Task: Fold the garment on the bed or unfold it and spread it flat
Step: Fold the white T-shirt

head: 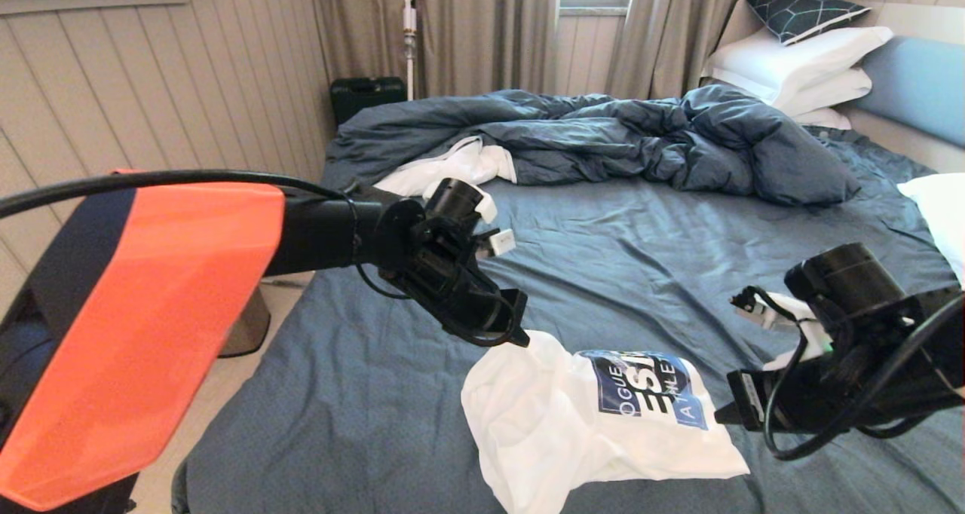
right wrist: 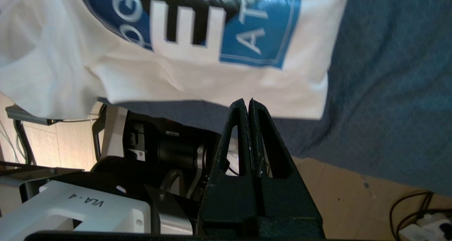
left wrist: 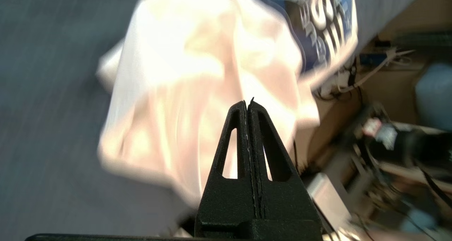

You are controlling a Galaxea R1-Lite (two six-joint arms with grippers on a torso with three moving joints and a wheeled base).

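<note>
The garment point(head: 558, 423) is a white shirt with a blue printed logo. It lies crumpled near the front edge of the bed point(head: 603, 273), whose sheet is dark blue. My left gripper point(head: 522, 341) holds the shirt's far left part and is shut; in the left wrist view the left gripper point(left wrist: 248, 101) has cloth between its fingers and the garment point(left wrist: 183, 75) spreads below. My right gripper point(head: 720, 417) sits at the shirt's right edge, shut on the cloth. The right wrist view shows the right gripper point(right wrist: 246, 100) pinching the garment's point(right wrist: 176, 75) hem.
A rumpled dark blue duvet point(head: 641, 137) with white lining point(head: 460, 167) showing lies across the far half of the bed. White pillows point(head: 799, 62) and a blue headboard point(head: 916, 84) are at the right. A black case point(head: 367, 96) stands on the floor beyond.
</note>
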